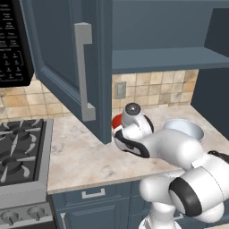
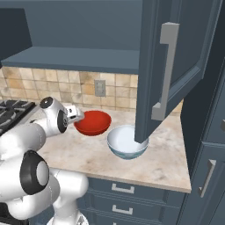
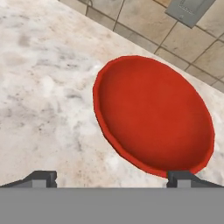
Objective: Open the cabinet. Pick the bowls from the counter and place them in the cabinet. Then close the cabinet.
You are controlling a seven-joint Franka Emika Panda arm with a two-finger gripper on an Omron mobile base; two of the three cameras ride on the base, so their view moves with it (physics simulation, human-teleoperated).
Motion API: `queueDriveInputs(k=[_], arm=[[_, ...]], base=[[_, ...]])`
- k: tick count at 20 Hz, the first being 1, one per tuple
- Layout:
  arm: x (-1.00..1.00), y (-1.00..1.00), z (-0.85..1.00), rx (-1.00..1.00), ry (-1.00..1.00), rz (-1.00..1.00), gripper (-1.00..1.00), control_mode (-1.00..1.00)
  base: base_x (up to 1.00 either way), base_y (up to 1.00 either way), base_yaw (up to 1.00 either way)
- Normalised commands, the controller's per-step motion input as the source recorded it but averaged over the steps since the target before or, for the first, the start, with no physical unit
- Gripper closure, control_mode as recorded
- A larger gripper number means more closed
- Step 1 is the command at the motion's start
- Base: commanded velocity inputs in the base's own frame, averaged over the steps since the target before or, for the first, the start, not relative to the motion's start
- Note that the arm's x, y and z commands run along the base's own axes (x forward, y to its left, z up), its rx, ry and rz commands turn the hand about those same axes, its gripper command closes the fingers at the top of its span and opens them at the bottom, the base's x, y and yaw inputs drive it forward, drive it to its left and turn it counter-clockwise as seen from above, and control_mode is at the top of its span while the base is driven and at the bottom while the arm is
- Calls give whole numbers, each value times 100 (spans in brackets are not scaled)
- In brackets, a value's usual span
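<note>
Red gloss is nearly all hidden in the left base view: the wide, shallow red bowl (image 1: 116,120) shows as a sliver behind the white arm, which also covers part of the counter in front of it. From the right, the open door of the dark blue-grey wall cabinet (image 2: 176,66) hangs in front of the white bowl with a blue outside (image 2: 127,143) and cuts off its far right rim. Both bowls sit on the beige marbled stone counter (image 2: 162,162), the red one nearer the tan tiled backsplash (image 2: 57,90), the white one just beside it toward the counter's front edge. Bare stone lies open to the left of the red bowl, toward the black gas stove (image 1: 20,147). The cabinet's inner shelf (image 2: 79,59) stands exposed above. The gripper (image 3: 111,177) hovers over the red bowl's near rim, fingers spread wide, holding nothing.
</note>
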Motion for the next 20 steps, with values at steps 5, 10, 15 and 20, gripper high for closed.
queueDriveInputs(k=[5,10,15,20], arm=[[19,0,-21,-1,0,2,-100,-100],[18,0,-15,0,0,2,-100,-100],[15,0,-13,0,0,2,-100,-100],[13,0,-11,0,0,2,-100,-100]], base=[[0,0,0],[0,0,0],[0,0,0],[0,0,0]])
